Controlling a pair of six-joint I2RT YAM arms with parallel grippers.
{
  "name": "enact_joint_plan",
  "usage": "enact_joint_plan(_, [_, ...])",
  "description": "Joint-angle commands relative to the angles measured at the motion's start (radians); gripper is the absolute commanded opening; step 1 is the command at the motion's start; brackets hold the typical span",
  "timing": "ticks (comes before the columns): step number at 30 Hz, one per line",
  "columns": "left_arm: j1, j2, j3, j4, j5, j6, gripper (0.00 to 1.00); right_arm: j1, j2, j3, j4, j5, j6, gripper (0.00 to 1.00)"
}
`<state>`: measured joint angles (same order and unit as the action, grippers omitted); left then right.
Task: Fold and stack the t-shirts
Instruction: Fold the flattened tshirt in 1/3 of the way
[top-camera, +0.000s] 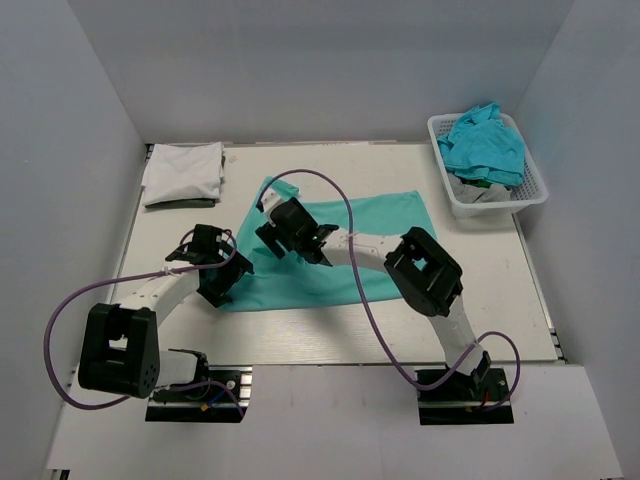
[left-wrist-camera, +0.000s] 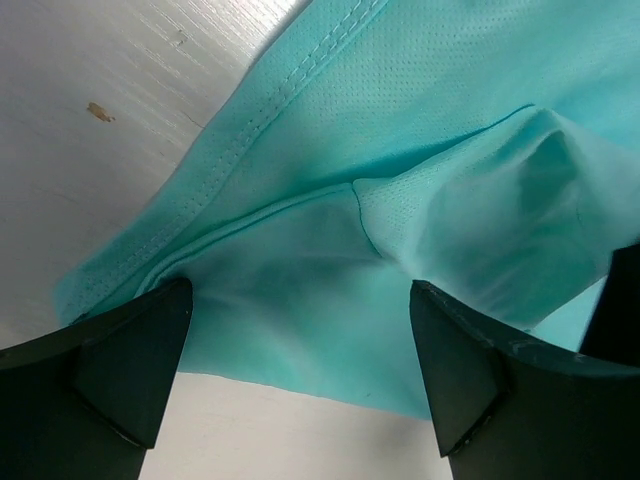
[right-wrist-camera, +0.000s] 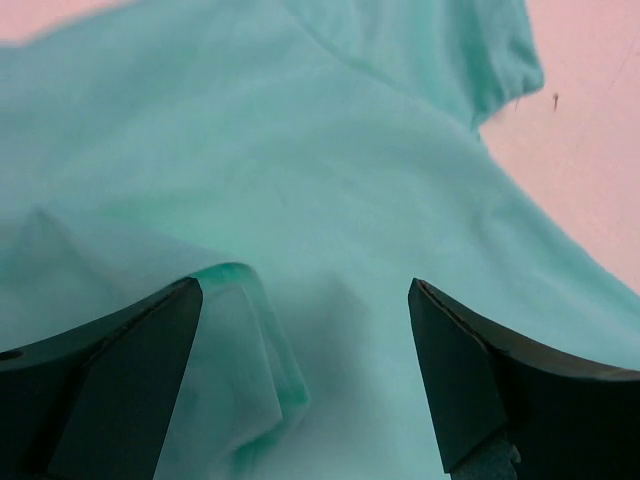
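The teal t-shirt (top-camera: 390, 225) looked limp and light — best pinched at a stitched hem. The left hand (left-wrist-camera: 300, 325) and the right hand (right-wrist-camera: 305, 325) hung released above it — grasping nothing.

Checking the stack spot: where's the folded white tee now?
Top view: the folded white tee lies at the far left corner of the table, left of the spread teal tee.
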<state>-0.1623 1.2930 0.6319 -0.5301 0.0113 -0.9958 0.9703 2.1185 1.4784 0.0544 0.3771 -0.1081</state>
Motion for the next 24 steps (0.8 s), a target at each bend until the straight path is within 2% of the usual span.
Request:
enact_joint_plan(1, [-0.005, -0.003, -0.017, 0.018, -0.007, -0.004, 1.00, -0.015, 0.053, 0.126, 0.007, 0.032, 0.100, 0.90])
enact_joint_plan(7, [-0.005, -0.003, -0.008, -0.004, -0.017, -0.004, 1.00, -0.056, 0.100, 0.212, -0.103, -0.043, 0.226, 0.90])
enact_joint_plan(12, [-0.005, -0.012, 0.023, -0.034, -0.036, 0.005, 1.00, -0.091, 0.032, 0.163, -0.154, -0.081, 0.306, 0.90])
enact_joint_plan(19, [-0.005, -0.021, 0.164, -0.103, -0.059, 0.048, 1.00, -0.175, -0.207, 0.007, -0.269, -0.129, 0.430, 0.90])
enact_joint_plan(23, [-0.005, 0.011, 0.261, -0.103, -0.024, 0.188, 1.00, -0.232, -0.395, -0.102, -0.344, -0.121, 0.488, 0.90])
enact_joint_plan(24, [-0.005, 0.053, 0.285, -0.088, 0.024, 0.225, 1.00, -0.245, -0.420, -0.169, -0.353, -0.119, 0.496, 0.90])
